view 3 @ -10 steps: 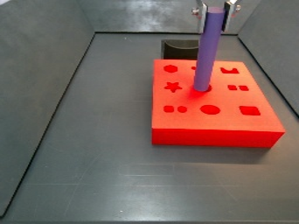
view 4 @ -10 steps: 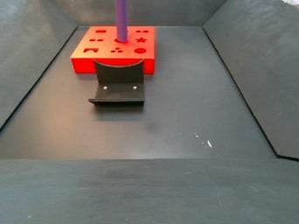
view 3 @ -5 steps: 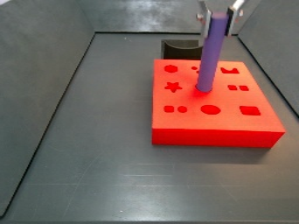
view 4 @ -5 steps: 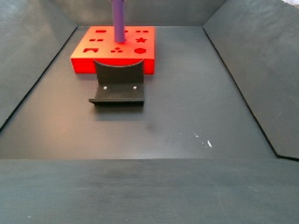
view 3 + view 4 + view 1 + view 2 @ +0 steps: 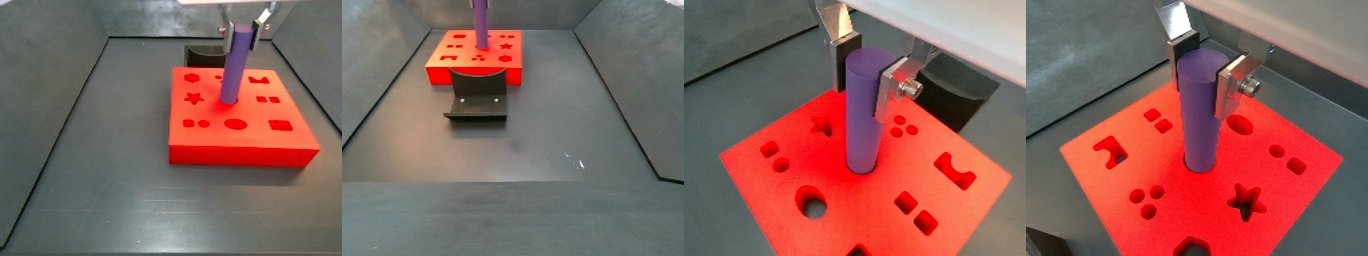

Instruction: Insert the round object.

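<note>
The round object, a purple peg [image 5: 237,66], stands nearly upright with its lower end at the middle of the red block's [image 5: 241,140] top face, among the shaped holes. How deep it sits cannot be told. My gripper [image 5: 249,24] is shut on the peg's upper end. Both wrist views show the silver fingers [image 5: 894,88] clamping the peg [image 5: 866,115] from two sides above the red block [image 5: 778,180]. The gripper [image 5: 1207,68], peg [image 5: 1197,110] and block [image 5: 1133,165] show the same way. In a side view the peg [image 5: 480,22] rises from the block [image 5: 474,66] at the far end.
The dark fixture [image 5: 477,98] stands on the floor against the red block's side, also seen in a side view [image 5: 206,52] and a wrist view [image 5: 958,95]. Grey walls enclose the dark floor [image 5: 543,150].
The gripper and the peg have come down: the peg's top is lower while its lower end stays at the same spot on the block. The block has shifted slightly.
</note>
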Tool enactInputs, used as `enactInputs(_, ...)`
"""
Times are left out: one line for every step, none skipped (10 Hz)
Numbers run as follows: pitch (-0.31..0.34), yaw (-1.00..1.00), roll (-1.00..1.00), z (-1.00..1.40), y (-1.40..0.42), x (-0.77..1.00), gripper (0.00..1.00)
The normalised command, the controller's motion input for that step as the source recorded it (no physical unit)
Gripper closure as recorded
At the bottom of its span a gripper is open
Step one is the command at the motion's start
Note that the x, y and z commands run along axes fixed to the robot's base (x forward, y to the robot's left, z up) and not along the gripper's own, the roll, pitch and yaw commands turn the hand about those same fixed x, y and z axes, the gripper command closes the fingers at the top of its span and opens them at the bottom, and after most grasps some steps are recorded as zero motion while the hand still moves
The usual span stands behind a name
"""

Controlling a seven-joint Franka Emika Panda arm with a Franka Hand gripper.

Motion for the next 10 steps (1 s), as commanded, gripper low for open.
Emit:
enactInputs(-0.009,0.0,0.01,-0.03,-0.11,0.01,1.0)
enactInputs(0.013,0.0,0.0,0.0,0.0,0.03,1.0)
enactInputs(0.184,-0.1,0.1,-0.35,-0.01,0.28,1.0)
enactInputs(0.223,-0.34,0.18,-0.58,0.0,0.26,1.0)
enactInputs(0.176,-0.35,0.2,-0.67,0.0,0.34,1.0)
enactInputs(0.179,-0.3,0.19,-0.72,0.0,0.41,1.0)
enactInputs(0.154,-0.31,0.21,-0.7,0.0,0.29,1.0)
enactInputs(0.02,-0.23,0.28,-0.68,-0.03,0.0,1.0)
enactInputs(0.0,0.0,0.0,0.0,0.0,0.0,1.0)
enactInputs(0.0,0.0,0.0,0.0,0.0,0.0,1.0)
